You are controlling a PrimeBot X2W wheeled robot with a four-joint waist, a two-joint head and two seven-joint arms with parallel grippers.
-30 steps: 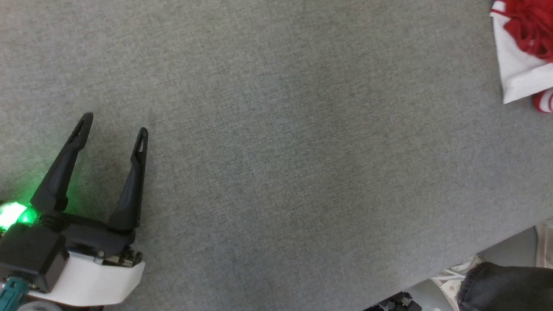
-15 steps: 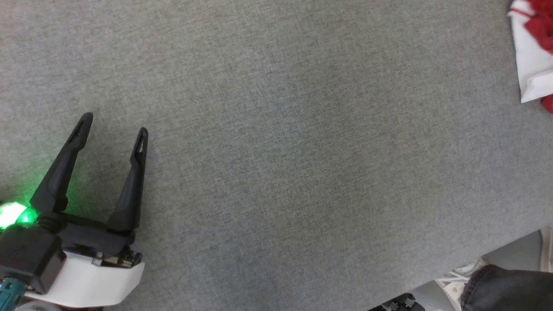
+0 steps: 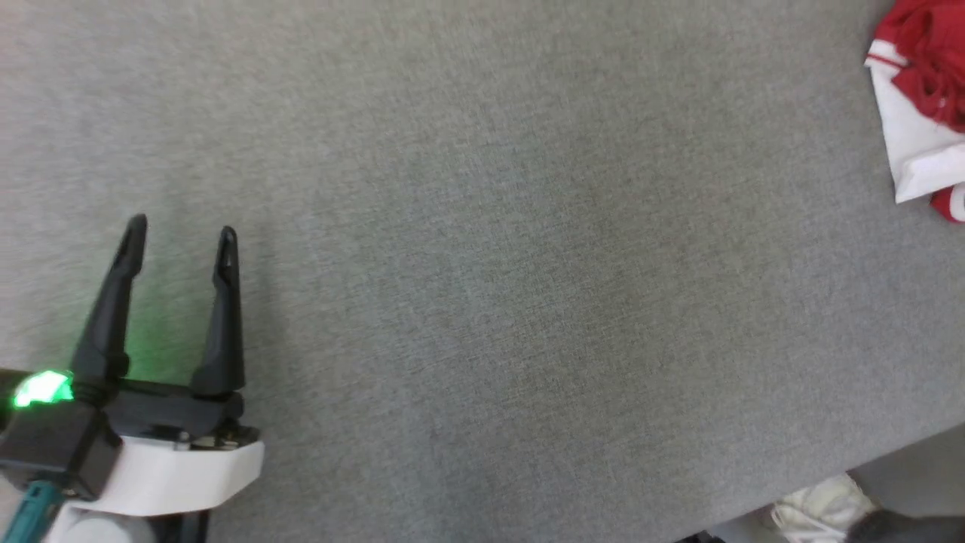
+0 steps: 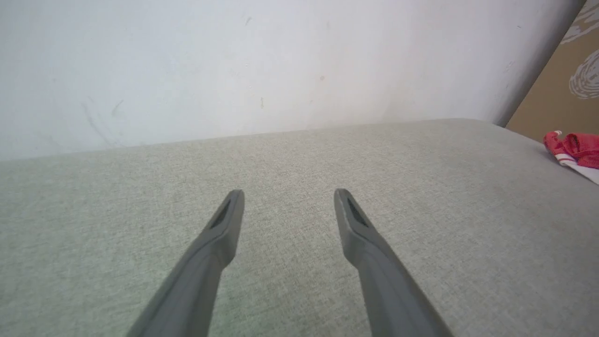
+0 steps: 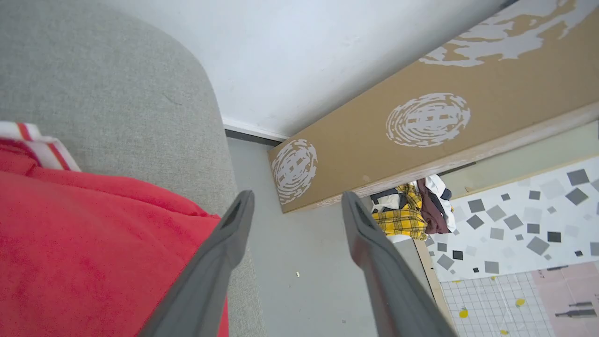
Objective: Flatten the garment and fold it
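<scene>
The garment, red with white sleeve parts, lies bunched at the far right edge of the grey surface in the head view. It shows small at the right in the left wrist view, far from my left gripper. That gripper hovers open over bare grey fabric at the lower left, nothing between its fingers. In the right wrist view the red cloth with striped white trim fills the lower left. My right gripper stands open beside it, past the surface's edge, holding nothing.
A white wall backs the grey surface. Beyond its right end are grey floor, a brown board with white swirls, a pile of clothes and patterned mats. A pale shoe shows at the lower right.
The head camera shifted, so the picture moved. My left gripper's fingers now point straighter up the view. The dark trouser leg at the lower right has mostly left the frame.
</scene>
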